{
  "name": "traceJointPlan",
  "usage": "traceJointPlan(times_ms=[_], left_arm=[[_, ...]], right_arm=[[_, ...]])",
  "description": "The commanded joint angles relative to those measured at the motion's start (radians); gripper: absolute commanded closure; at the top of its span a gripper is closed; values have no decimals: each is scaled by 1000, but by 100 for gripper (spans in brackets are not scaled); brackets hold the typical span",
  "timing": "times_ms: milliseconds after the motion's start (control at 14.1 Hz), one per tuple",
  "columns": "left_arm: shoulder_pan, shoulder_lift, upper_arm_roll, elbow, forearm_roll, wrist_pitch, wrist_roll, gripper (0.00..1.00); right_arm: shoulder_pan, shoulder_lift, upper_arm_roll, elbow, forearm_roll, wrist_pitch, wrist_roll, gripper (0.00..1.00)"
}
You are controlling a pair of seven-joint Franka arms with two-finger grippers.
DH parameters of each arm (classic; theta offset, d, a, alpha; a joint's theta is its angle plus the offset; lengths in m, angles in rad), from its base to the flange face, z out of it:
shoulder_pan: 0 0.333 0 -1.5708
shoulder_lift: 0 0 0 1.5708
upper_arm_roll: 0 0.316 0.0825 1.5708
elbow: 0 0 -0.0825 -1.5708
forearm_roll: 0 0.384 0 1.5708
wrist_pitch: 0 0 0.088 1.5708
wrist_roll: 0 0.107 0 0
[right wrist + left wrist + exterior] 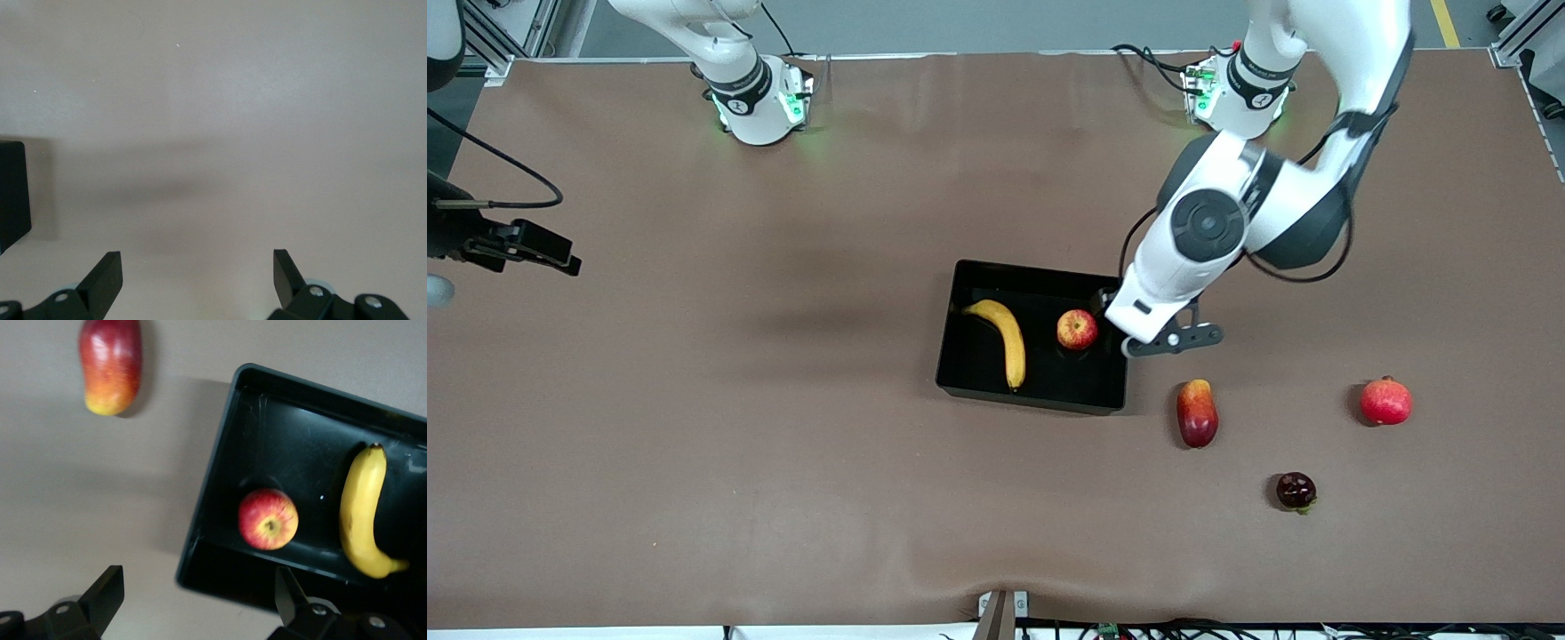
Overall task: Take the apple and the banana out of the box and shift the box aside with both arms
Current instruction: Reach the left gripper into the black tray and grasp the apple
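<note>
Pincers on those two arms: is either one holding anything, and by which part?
Nothing is held. The left pincer hangs open over the black tray's edge; the right pincer is open over bare table.

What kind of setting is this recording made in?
Probably a robotics lab test bench, not a kitchen: two arm bases bolted along a bare brown-covered table, cables along its edges, and a black tray holding a banana and an apple.

1. Brown matte table cover point(783, 444) spread wide, faintly wrinkled near the front camera's edge; soft shadows across it.
2. Grey floor point(978, 22) above the table's top edge; yellow floor line point(1445, 22) toward the left arm's end.
3. Aluminium frame rails point(489, 40) at the upper corners; black cables point(1183, 629) along the nearest edge.
</note>
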Motion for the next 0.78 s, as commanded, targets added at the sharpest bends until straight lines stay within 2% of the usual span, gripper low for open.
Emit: traceJointPlan(times_ms=[0,71,213,569,712], left_arm=[[-8,15,-1,-81,48,145,-87,0],[-8,20,-1,-117,71,210,-117,0],[-25,60,-1,-117,73,275,-199,0],[-79,80,1,-111,76,278,-357,0],[-99,121,1,-97,129,279,-432,0]], right_arm=[[6,3,-1,9,8,-4,-5,0],[5,5,-1,8,8,-4,-5,0],[0,5,-1,8,8,-2,-7,0],[9,12,-1,5,8,-4,-7,0],[14,12,-1,5,8,-2,-7,0]])
